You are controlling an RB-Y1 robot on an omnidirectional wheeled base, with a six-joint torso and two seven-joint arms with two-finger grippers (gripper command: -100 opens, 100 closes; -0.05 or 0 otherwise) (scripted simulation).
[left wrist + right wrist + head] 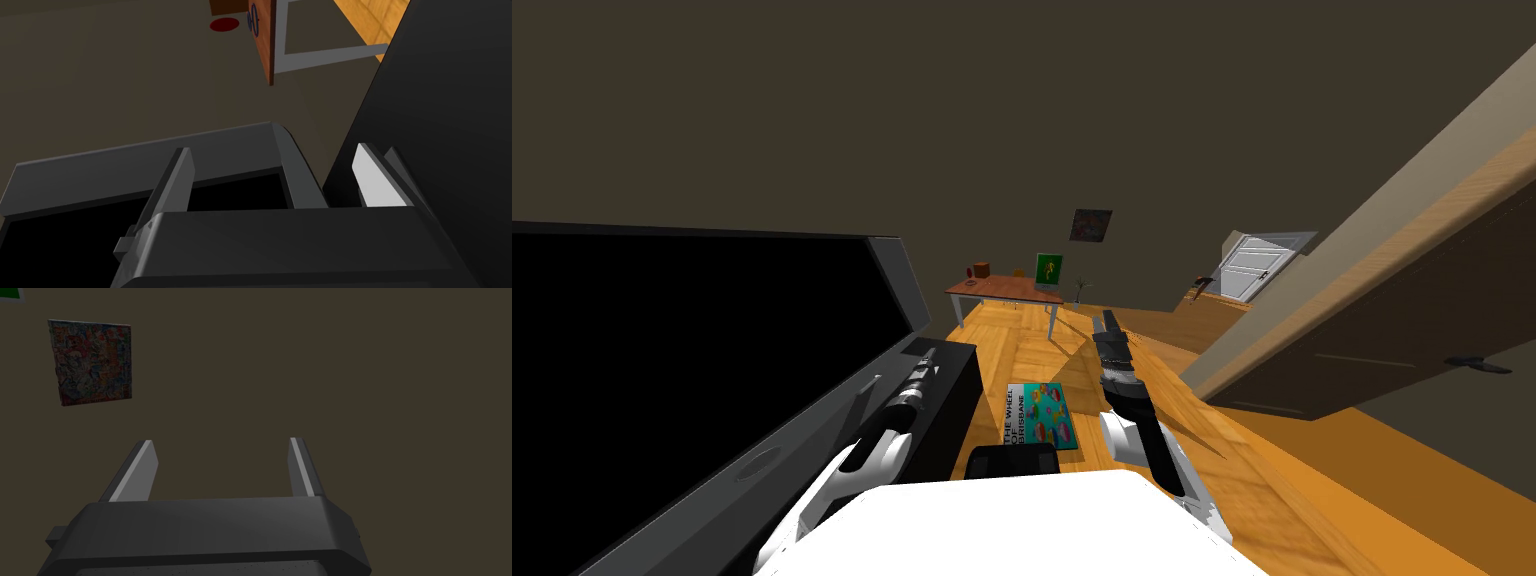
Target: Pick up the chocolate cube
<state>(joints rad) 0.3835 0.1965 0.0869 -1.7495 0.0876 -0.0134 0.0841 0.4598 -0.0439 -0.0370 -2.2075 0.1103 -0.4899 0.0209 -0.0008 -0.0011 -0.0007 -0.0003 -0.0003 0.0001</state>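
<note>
1. A big television [702, 330], black screen in a grey frame, fills the left side of the head view.
2. The left gripper [921, 362] reaches forward along the television's lower edge. In the left wrist view its two fingers [176, 175] stand well apart with nothing between them, and the frame's rounded corner lies behind them. A flat black surface [445, 100] runs just beside one finger.
3. Far ahead stands a table [1009, 291] with a reddish-brown top and grey legs.
4. The chocolate cube [980, 269] sits at the left end of that table, well apart from both grippers. It reads as a small, plain brown block; it is too small in the head view to make out its faces. In the left wrist view, a brown block cut off at the edge, beside a red disc [224, 24], is probably the same cube.
5. A green picture [1049, 268] stands upright on the table's right end.
6. A teal book [1039, 412] lies flat on the wooden floor [1272, 480], between the two arms.
7. The right gripper [1109, 320] points ahead above the floor; in the right wrist view its fingers [301, 465] are spread and hold nothing.
8. Further right are a white door [1253, 266] and, nearer, a dark door [1412, 330].
</note>
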